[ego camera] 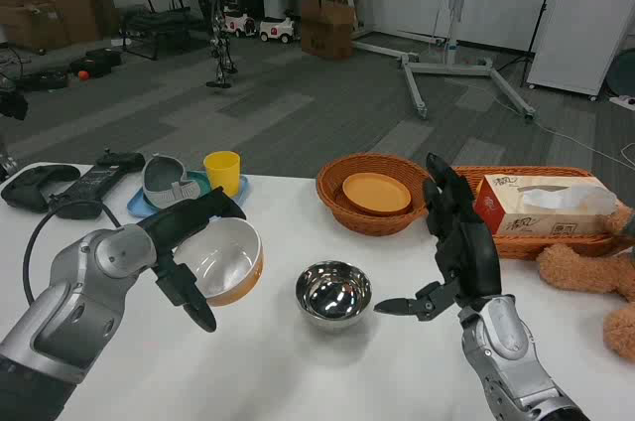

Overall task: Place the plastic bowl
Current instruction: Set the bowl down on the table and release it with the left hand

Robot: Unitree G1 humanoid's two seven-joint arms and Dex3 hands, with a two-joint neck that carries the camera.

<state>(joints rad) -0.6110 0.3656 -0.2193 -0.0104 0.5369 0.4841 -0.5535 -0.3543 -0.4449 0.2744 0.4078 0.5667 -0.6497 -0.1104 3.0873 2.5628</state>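
Gripping the plastic bowl [226,260] in the left hand [189,247], fingers wrapped over its far rim and thumb under the near side, white inside tipped toward the camera, orange outside below. Held just above the white table [298,371], close beside the steel bowl [333,293] to that hand's right. Standing upright past the steel bowl, the right hand [458,242], fingers spread and holding nothing, thumb pointing at the steel bowl. Beyond that hand, a wicker basket [375,195] with an orange plate [376,192].
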